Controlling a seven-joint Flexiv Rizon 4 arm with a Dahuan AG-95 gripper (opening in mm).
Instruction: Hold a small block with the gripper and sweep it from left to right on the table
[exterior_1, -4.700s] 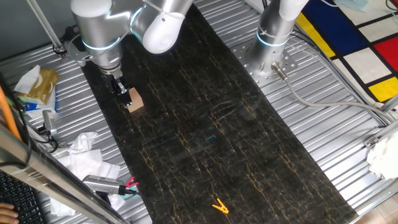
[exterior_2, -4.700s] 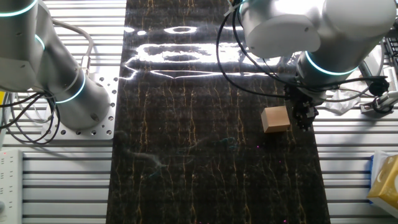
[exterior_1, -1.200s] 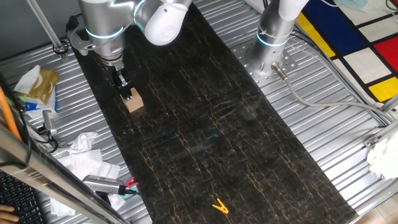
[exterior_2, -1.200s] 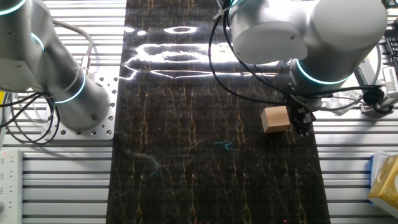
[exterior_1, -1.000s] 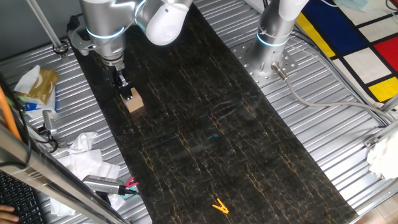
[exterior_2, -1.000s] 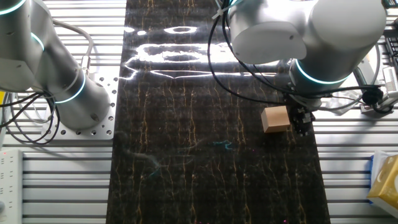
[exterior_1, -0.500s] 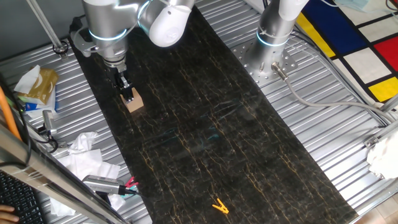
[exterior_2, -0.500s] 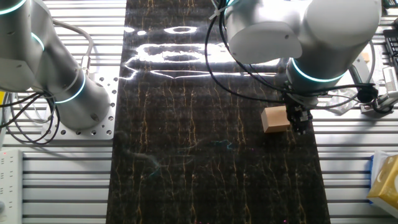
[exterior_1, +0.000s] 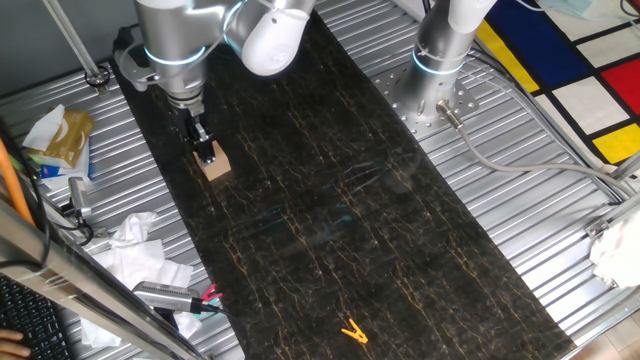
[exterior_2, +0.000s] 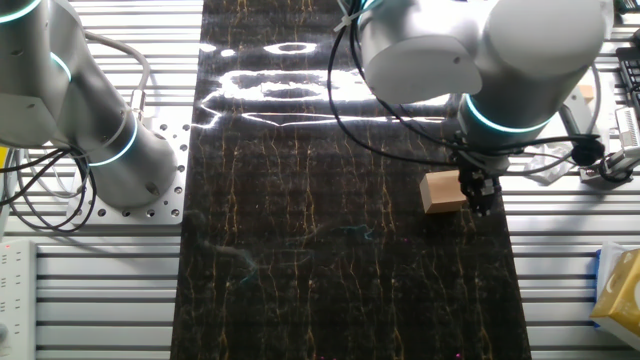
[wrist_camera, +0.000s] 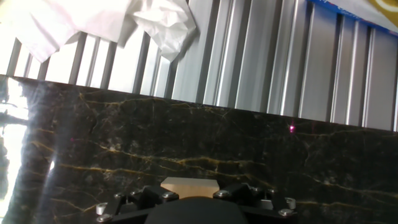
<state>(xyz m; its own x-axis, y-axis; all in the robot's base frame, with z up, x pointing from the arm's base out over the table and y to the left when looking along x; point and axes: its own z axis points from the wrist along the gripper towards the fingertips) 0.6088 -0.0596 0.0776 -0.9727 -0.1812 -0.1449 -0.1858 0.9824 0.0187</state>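
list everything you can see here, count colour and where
small block: one, light tan, on the table near its edge, right at the gripper tip
table: one, black marble pattern with gold veins, running the length of the scene
clip: one, yellow, on the far end of the table from the block
ribbed metal surround: silver, on both sides of the table
crumpled white paper: a heap, off the table on the ribbed metal
colour-block mat: one, red, yellow, blue and white, in a corner past the metal
second arm base: one, silver with a light-blue ring, bolted beside the table
gripper: one, black, two fingers, down at the block; whether it is closed on it is unclear
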